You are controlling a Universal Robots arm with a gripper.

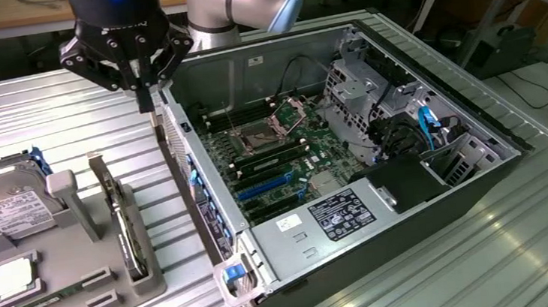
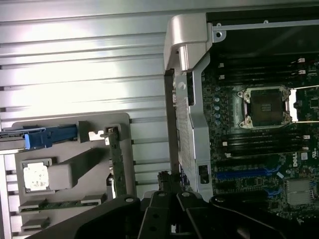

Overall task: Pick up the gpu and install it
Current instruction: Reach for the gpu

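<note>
The gpu (image 1: 121, 217) stands on edge in a slot of the grey holder (image 1: 74, 271) at the exterior view's left, with its silver bracket end up. In the wrist view the gpu (image 2: 116, 159) is a thin dark grey strip in the same holder (image 2: 75, 164). My gripper (image 1: 145, 99) hangs above the table beside the rear wall of the open computer case (image 1: 264, 260), well above and beyond the card. Its fingers point down, shut with nothing between them. The gripper (image 2: 169, 183) shows dark between holder and case. The motherboard (image 1: 275, 161) lies exposed, with blue card slots (image 1: 262, 188).
A silver hard drive (image 1: 3, 210) with a white label, a processor chip (image 1: 12, 278) and a narrow memory stick (image 1: 37, 303) share the holder. The case's upright walls, drive cage (image 1: 369, 91) and cables (image 1: 422, 128) crowd the exterior view's right. Ribbed metal tabletop (image 1: 59, 114) surrounds it all.
</note>
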